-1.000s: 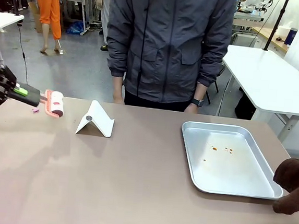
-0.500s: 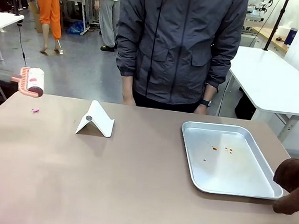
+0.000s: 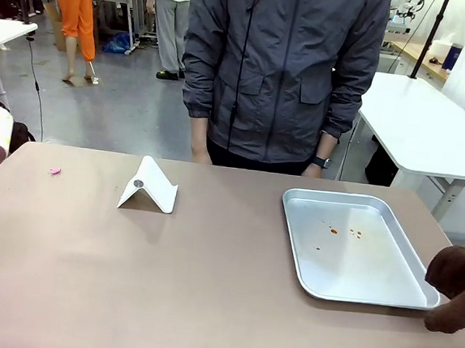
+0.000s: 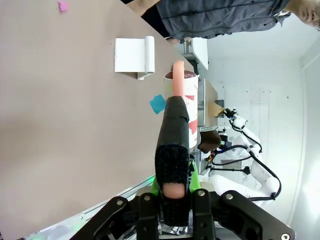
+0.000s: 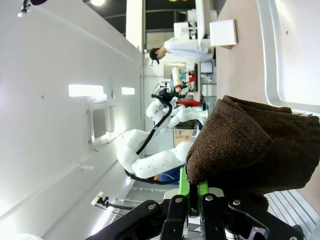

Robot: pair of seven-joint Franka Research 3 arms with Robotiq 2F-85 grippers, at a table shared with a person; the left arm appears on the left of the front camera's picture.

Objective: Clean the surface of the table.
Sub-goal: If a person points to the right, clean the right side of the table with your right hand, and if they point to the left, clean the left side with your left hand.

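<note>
The right claw (image 5: 194,189) is clamped on a brown cloth (image 5: 250,150), which hangs at the near right edge of the table (image 3: 166,282), just beside the near right corner of a silver tray (image 3: 286,219). Whether the cloth touches the tabletop I cannot tell. The tray lies flat on the right half of the table, with a few small brown spots inside it. Left of the middle, toward the far side, stands a folded white stand (image 3: 148,187), and 1 tiny pink scrap (image 3: 54,171) lies nearer the far left corner. The left claw (image 4: 175,189) grips the pink handle of a lint roller (image 4: 186,92), held up beside that far left corner. A person (image 3: 282,72) in a grey jacket stands at the far edge.
</note>
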